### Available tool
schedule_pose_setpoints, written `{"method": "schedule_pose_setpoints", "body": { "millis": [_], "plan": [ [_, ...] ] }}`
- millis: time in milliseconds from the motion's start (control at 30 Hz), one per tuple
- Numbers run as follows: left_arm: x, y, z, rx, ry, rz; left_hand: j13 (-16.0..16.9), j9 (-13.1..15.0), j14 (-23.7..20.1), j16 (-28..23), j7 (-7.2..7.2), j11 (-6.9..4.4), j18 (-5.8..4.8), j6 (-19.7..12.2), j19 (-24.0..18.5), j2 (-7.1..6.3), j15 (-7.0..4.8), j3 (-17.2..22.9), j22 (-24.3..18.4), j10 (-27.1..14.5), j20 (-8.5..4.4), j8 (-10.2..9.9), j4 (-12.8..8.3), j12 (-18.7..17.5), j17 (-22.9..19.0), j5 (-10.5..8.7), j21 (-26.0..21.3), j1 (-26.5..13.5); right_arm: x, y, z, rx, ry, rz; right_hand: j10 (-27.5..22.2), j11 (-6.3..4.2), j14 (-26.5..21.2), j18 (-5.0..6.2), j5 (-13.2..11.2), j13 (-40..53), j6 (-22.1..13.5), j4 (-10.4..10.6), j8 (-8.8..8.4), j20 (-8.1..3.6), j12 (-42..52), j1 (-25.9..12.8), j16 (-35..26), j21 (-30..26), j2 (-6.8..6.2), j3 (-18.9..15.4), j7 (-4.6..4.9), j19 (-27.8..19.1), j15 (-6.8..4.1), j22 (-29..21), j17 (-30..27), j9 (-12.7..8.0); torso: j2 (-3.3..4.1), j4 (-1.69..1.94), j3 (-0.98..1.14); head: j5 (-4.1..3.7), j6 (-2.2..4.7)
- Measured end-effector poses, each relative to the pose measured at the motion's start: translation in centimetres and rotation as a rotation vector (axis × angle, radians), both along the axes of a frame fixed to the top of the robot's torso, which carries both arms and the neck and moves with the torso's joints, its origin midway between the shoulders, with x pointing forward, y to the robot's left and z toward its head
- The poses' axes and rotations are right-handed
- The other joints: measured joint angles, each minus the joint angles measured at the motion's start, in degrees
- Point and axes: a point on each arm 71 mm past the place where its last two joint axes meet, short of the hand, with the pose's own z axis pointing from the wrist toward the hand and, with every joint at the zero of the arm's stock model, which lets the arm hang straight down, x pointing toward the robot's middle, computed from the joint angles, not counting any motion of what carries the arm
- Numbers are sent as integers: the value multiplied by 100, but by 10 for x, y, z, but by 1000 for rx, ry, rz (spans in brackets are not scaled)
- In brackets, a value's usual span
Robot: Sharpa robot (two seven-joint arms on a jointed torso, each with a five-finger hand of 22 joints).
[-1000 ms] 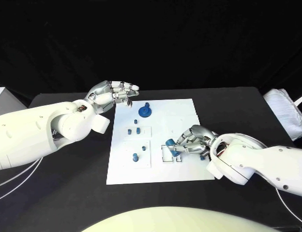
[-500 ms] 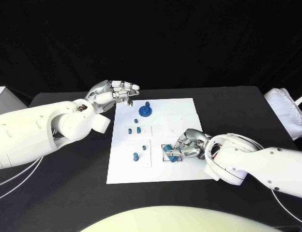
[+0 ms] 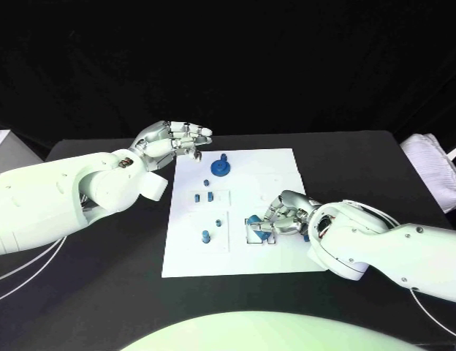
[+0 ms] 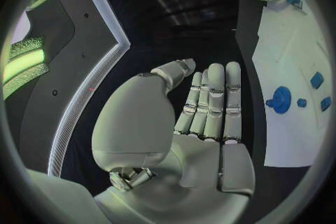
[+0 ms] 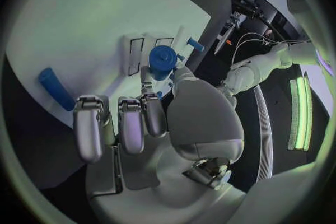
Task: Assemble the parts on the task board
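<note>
White task board: the flat white rectangular plate (image 3: 270, 179) is lying in the middle of the black table (image 3: 365, 164), with small blue parts sitting on it.
Recess: the right hand's fingers are covering only part of the recess beneath them; the blue cylinder is showing tilted across it.
Blue gear part: a round toothed blue gear with a peg (image 3: 218, 169) is standing near the board's far end.
Small pegs: short blue pegs (image 3: 205, 235) are standing in the raised white blocks on the board's left half.
Right hand: the silver hand (image 3: 282, 217) is pinching a blue cylinder (image 5: 163, 59) at the board's right side; beside it a loose blue rod (image 5: 55, 88) is lying.
Left hand: the silver hand (image 3: 172, 141) is hovering off the board's far left corner, fingers straight, together, grasping nothing.
Change: the right hand is sitting slightly nearer the board's middle than a second ago; the left is staying put.
</note>
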Motion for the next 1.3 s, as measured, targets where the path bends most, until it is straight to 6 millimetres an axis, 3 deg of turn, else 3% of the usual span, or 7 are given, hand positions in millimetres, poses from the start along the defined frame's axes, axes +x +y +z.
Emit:
{"method": "schedule_pose_setpoints", "body": {
  "millis": [500, 800, 1133, 1300],
  "plan": [
    [0, 2, 0, 2, 1, 3, 0, -1, 0, 0, 0, 0, 0, 0, 0, 0, 0, 0, 1, 0, 0, 0, 0, 0, 0, 0, 0, 0, -1, 5, -3, -19, -5, 16, 0, 0, 0, 0, 148, 0, 20, 19, 42, 0, 0, -288, 0, 0, 110, -19, -20, 0, 0, 4, -1, 7, 1, -4, -1, 21, -6],
    [0, 2, 0, 3, 2, 3, 0, -2, 0, 0, 0, 0, 0, 0, 0, 0, 0, 0, 1, 0, 0, 0, 0, 0, 1, 0, 0, 0, -1, 6, -3, -31, -21, 21, 0, 0, 0, 0, -335, 4, 34, 28, 85, 0, -76, -1086, 0, -27, 212, -603, -34, 0, 0, 4, -2, 19, -4, -8, -3, 26, -4],
    [-1, 3, 0, 4, 3, 4, 0, 0, 0, 0, 0, 0, 0, 0, 0, 0, 0, 0, -5, 1, 0, 0, 0, 0, -5, 0, 0, 0, -2, 2, -2, -42, -37, 26, -1, 0, 0, 0, -356, 4, 16, 9, 107, 0, -98, -1110, 0, -27, 196, -706, -16, 0, 1, 3, -2, 25, -7, -10, -1, 23, -13],
    [-1, 3, 0, 5, 3, 4, 0, 3, 0, 0, 0, 0, 0, 0, 0, 0, 0, 0, -5, 0, 0, 0, 0, 0, -5, 0, 0, 0, -5, -6, 1, -38, -52, 22, -1, 0, 0, 0, -199, 3, 2, -16, 130, 0, -98, -598, 0, -27, 230, -765, -30, 0, 0, 2, -3, 25, -7, -9, -1, 14, -12]
  ]
}}
